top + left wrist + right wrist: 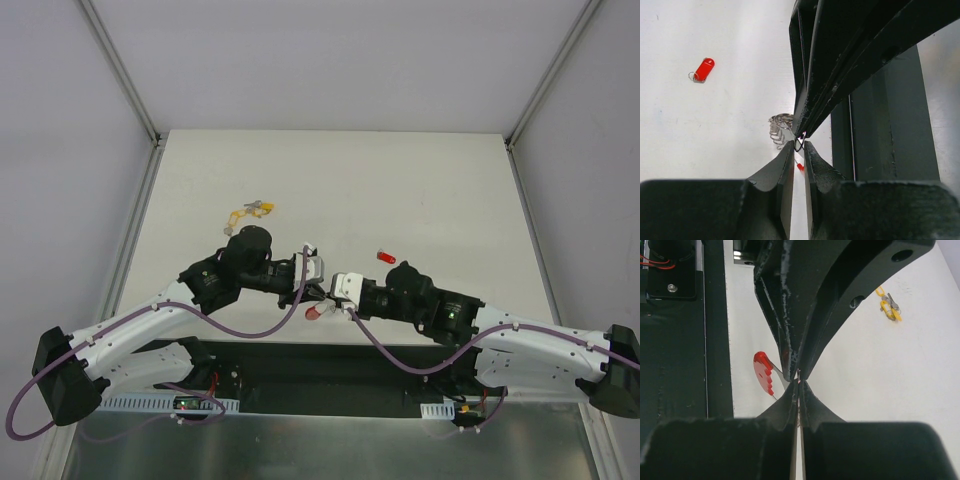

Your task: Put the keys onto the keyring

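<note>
At the middle of the near edge of the table (pixel 400 180), raised between the two meeting claws: the keyring (pixel 315 312). From the right wrist, seen as a red toothed crescent (pixel 762 372) just left of the tips, with a grey stem running in toward them. From the left wrist, seen as a silvery ribbed coil (pixel 781 129) touching the left side of the tips, plus a sliver of red below. On the left gripper (pixel 800 146), jaws clenched almost fully, only a narrow slit between them, pinching a thin wire of the keyring at the very tip. On the right gripper (pixel 799 385), jaws pressed fully together, tip to tip against the other claw; no telling whether anything is caught in them. Farther out on the table, apart from both claws: a red key tag (pixel 386 257) on a small ring, just beyond the right gripper, and yellow-tagged keys (pixel 252 210) beyond the left arm
</note>
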Controlling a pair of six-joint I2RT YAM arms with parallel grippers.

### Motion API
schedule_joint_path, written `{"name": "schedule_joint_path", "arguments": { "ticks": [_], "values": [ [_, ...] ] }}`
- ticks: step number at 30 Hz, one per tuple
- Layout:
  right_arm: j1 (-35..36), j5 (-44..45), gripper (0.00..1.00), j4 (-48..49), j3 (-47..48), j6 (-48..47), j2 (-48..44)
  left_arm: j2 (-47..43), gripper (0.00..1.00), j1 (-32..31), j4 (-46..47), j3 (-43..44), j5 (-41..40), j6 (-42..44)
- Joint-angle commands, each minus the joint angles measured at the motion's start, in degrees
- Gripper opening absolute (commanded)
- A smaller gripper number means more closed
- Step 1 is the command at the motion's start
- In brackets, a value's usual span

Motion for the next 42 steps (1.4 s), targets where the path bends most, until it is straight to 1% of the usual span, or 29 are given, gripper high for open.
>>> {"name": "schedule_joint_path", "arguments": {
  "ticks": [1,3,6,8,9,11,12,14,15,17,21,24,25,28,30,34,37,41,42],
  "values": [
    [-0.79,-1.97,0.01,2.23,3.0,0.27,-0.74,-0.42,0.05,-0.35,0.48,3.09,3.87,0.65],
    [-1.14,-2.15,0.01,2.23,3.09,0.36,-0.74,-0.5,0.01,-0.35,0.39,3.18,3.17,0.73],
    [-1.41,-2.33,0.01,2.23,3.0,0.71,-0.92,-0.86,0.0,-0.35,0.31,3.18,0.53,0.65],
    [-1.84,-2.59,0.1,2.23,3.08,1.15,-1.1,-0.94,0.0,-0.35,0.31,3.18,-2.79,0.47],
    [-2.02,-2.85,0.24,2.31,3.17,1.32,-1.18,-0.95,0.0,-0.35,0.31,3.09,-3.86,0.47],
    [-2.98,-3.55,0.36,2.23,3.43,2.03,-1.53,-0.95,0.0,-0.36,0.31,3.0,-5.97,0.47],
    [-3.51,-3.82,0.44,2.23,3.52,2.9,-1.8,-1.03,0.0,-0.35,0.39,3.0,-6.41,0.56],
    [-5.35,-4.26,0.51,1.96,3.61,4.31,-2.93,-0.86,0.0,-0.35,0.39,2.74,-6.94,0.65],
    [-6.14,-4.17,0.57,1.7,3.61,6.14,-3.46,-0.68,0.0,-0.35,0.31,2.74,-7.12,0.73],
    [-9.03,-2.51,0.62,1.09,3.79,8.61,-4.34,-0.51,0.0,-0.35,0.31,2.83,-7.47,0.73],
    [-14.58,1.01,0.73,-3.12,4.4,14.5,-6.1,0.02,0.0,-0.35,0.39,2.74,-9.93,0.65],
    [-19.06,4.96,0.75,-9.7,5.81,18.8,-5.84,0.72,0.0,-0.27,0.39,3.0,-12.04,0.29],
    [-20.03,7.93,0.75,-11.12,6.42,20.03,-5.15,0.9,0.0,-0.35,0.31,3.18,-13.0,-0.14],
    [-24.33,11.81,0.74,-15.96,7.21,22.24,-2.43,2.04,0.0,-0.18,0.31,3.61,-14.5,-1.46],
    [-28.11,11.83,0.73,-18.5,7.66,24.26,-0.67,3.26,0.0,-0.18,-0.22,4.05,-15.47,-2.34],
    [-34.87,11.48,0.69,-19.48,7.66,28.48,4.96,5.9,0.0,0.17,-2.85,6.51,-19.33,-5.76],
    [-37.78,11.91,0.64,-19.39,8.09,31.64,10.05,8.89,0.0,0.78,-6.62,9.23,-23.46,-8.31],
    [-39.02,11.04,0.57,-18.69,9.94,34.02,17.17,11.27,0.0,2.19,-9.88,11.61,-25.14,-11.74],
    [-39.28,10.77,0.53,-18.26,10.46,34.46,19.97,11.79,0.0,2.46,-10.06,11.88,-25.23,-12.27]
  ]
}}
